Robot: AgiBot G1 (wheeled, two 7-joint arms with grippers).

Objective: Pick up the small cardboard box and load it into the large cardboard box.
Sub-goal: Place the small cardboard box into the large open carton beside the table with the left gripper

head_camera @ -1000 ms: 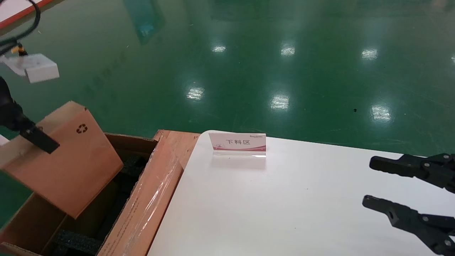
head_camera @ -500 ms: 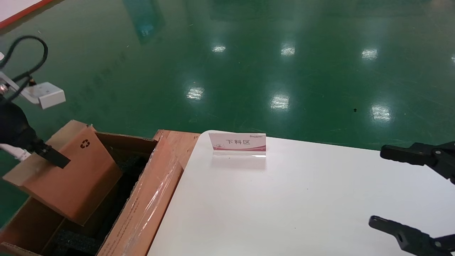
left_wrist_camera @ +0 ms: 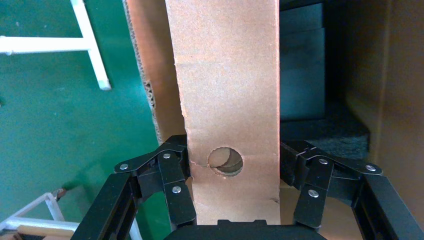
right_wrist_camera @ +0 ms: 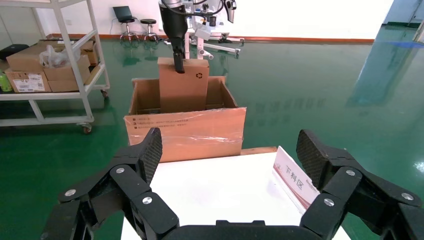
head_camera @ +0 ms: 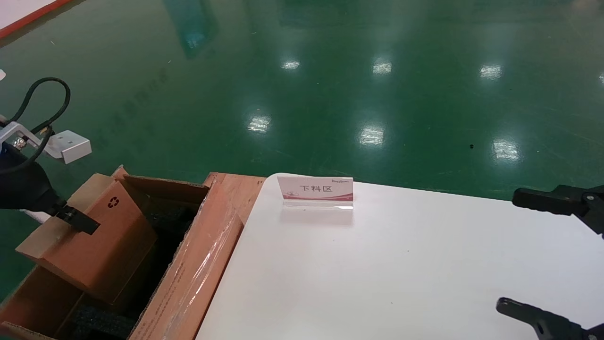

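Note:
My left gripper is shut on the small cardboard box, a plain brown box with a black recycling symbol. It holds the box tilted, its lower part inside the large cardboard box, which has black foam inserts and glossy tape along one flap. In the left wrist view the small box sits between both fingers, with a round hole near the palm. In the right wrist view the small box stands up out of the large carton. My right gripper is open and empty over the white table.
A small standing sign with Chinese characters is at the table's far edge. A white-framed shelf cart holding cartons stands beside the large carton on the green floor. A wooden strip lies between carton and table.
My left gripper has lowered the small box further down into the large carton. My right gripper has stayed nearly in place, its jaws spread wider.

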